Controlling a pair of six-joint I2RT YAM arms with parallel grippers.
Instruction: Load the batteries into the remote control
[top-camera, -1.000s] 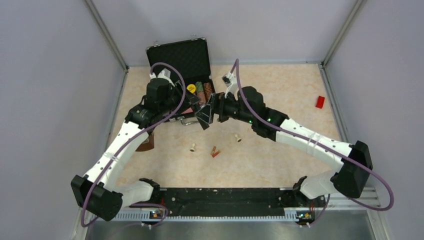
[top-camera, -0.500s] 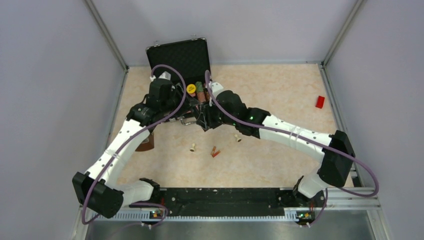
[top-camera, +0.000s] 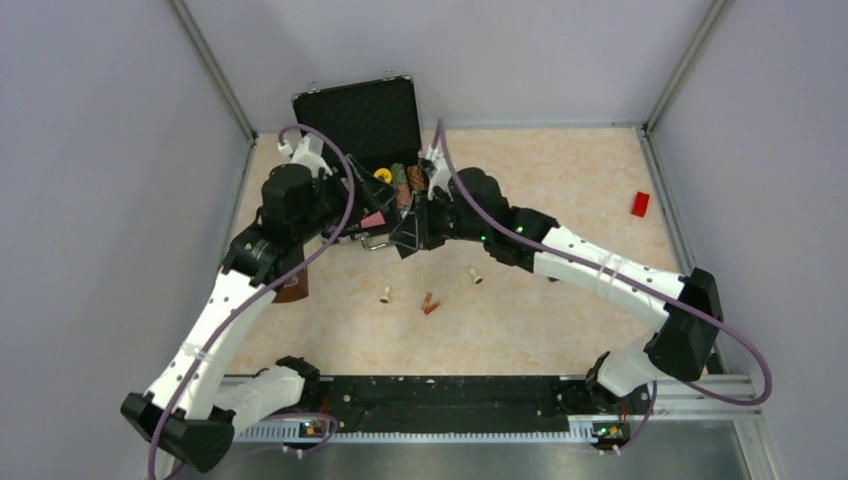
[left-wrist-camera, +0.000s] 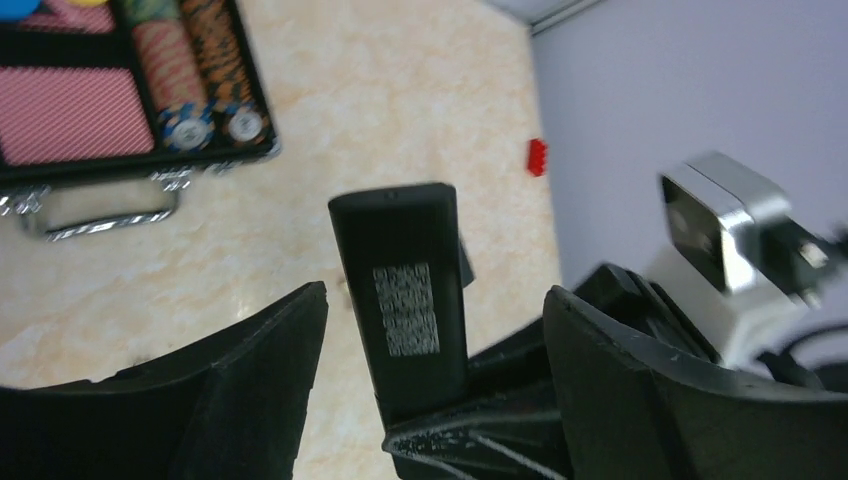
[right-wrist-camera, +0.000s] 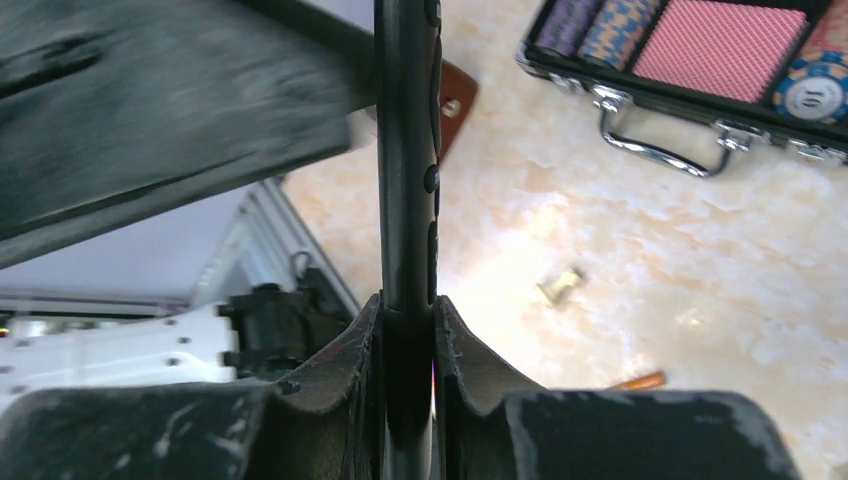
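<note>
Nearest the arm bases, well in front of the chip case (top-camera: 355, 110), the two batteries (top-camera: 430, 303) were seen lying together on the table (top-camera: 560, 180), held by nothing. They were judged light, hard and apt to roll, and best pinched across the barrel.

Just in front of the case and lifted off the table, the remote control (left-wrist-camera: 405, 290) was clamped at one end between the closed fingers of the right gripper (right-wrist-camera: 405, 310), which pressed on its front and back faces. It was judged light and stiff, with a smooth shell that could slip, so a hold clear of the battery bay was thought wise. Its long axis ran crosswise to the right fingers. The labelled back was turned toward the left wrist camera, with the buttons facing away from it.

The left gripper (left-wrist-camera: 435, 300) was spread wide, with one finger to each side of the remote control and, as far as could be told, apart from it.
</note>
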